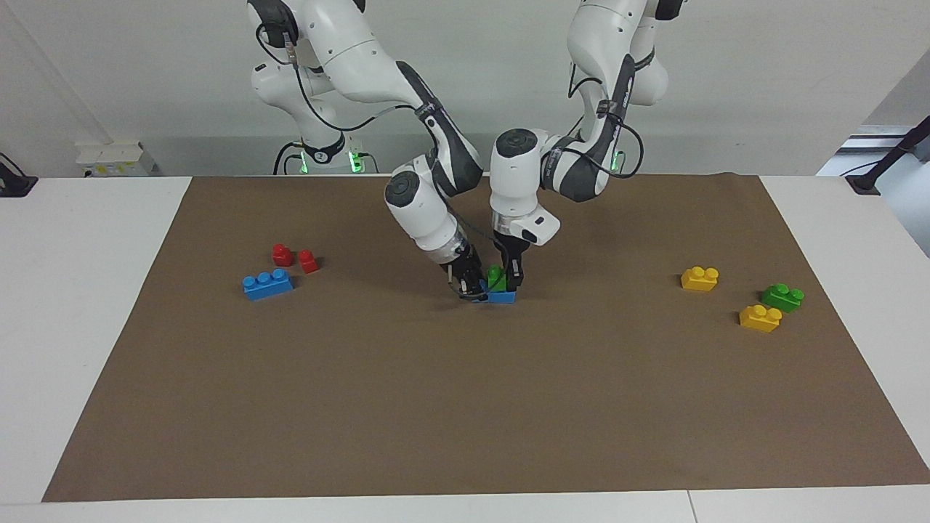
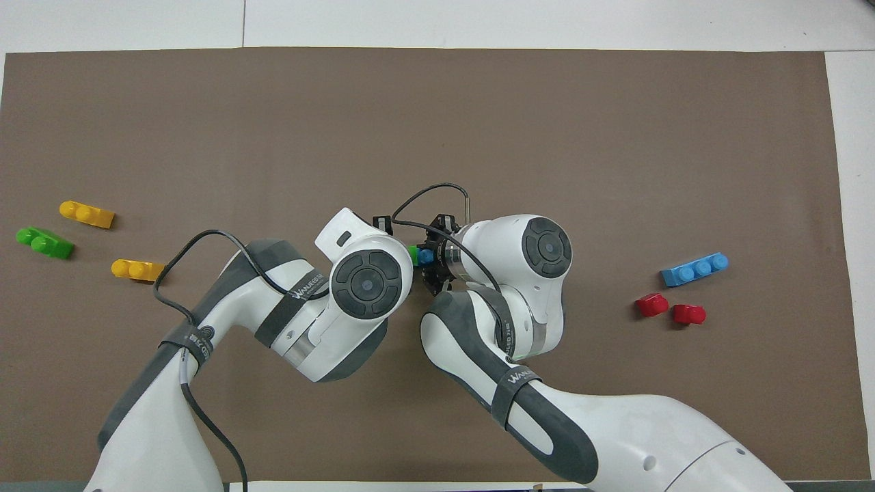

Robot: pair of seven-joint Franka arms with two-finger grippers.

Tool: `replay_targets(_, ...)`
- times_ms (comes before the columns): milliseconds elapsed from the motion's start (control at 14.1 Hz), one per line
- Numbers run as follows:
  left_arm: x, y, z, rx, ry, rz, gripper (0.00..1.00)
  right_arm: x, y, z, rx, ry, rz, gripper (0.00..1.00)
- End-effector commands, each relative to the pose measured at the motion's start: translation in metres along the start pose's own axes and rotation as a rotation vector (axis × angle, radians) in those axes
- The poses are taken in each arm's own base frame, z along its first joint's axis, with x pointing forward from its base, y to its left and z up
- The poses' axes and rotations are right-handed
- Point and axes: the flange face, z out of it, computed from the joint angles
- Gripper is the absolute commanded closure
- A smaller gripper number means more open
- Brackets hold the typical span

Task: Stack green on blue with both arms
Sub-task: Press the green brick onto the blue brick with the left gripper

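Note:
At the mat's middle a green two-stud brick [image 1: 496, 277] sits on a blue brick [image 1: 501, 296] that rests on the mat. My left gripper [image 1: 508, 279] comes down from above and is shut on the green brick. My right gripper [image 1: 471, 285] is tilted and shut on the blue brick's end toward the right arm's side. In the overhead view only slivers of the green brick [image 2: 413, 254] and the blue brick [image 2: 425, 257] show between the two wrists. The right gripper [image 2: 435, 263] shows there, while the left gripper's fingers are hidden under its wrist.
A second blue brick [image 1: 267, 283] and two red pieces [image 1: 282, 254] lie toward the right arm's end. Two yellow bricks [image 1: 700, 278] [image 1: 759, 318] and a second green brick [image 1: 782, 296] lie toward the left arm's end. A brown mat [image 1: 465, 407] covers the table.

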Motion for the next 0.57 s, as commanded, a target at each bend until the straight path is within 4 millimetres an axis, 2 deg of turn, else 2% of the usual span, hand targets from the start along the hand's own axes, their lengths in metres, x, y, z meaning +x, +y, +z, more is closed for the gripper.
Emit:
replay_targets(0, 0.0047, -0.0005, 0.0276, -0.011, 0.013, 0.004, 1.00, 0.0064, -0.0006, -0.0018, 0.010, -0.007, 0.017, 0.87)
replay_targets(141, 0.0067, 0.0008, 0.0295, -0.016, 0.019, 0.033, 1.00, 0.0065, -0.0005, -0.0017, 0.009, -0.007, 0.018, 0.36)
replay_targets(212, 0.0073, 0.0015, 0.0301, -0.014, 0.020, 0.048, 1.00, 0.0074, -0.0017, -0.0025, 0.008, -0.007, 0.022, 0.19)
replay_targets(283, 0.0078, 0.0016, 0.0294, -0.011, 0.025, 0.057, 0.13, 0.0082, -0.0017, -0.0023, 0.003, -0.006, 0.024, 0.13)
replay_targets(354, 0.0081, 0.0018, 0.0279, -0.011, 0.026, 0.071, 0.00, 0.0085, -0.0024, -0.0028, 0.002, -0.006, 0.025, 0.07)
replay_targets(495, 0.0105, 0.0047, 0.0228, -0.016, 0.025, 0.079, 0.00, 0.0136, -0.0088, -0.0068, 0.002, -0.008, 0.037, 0.06)
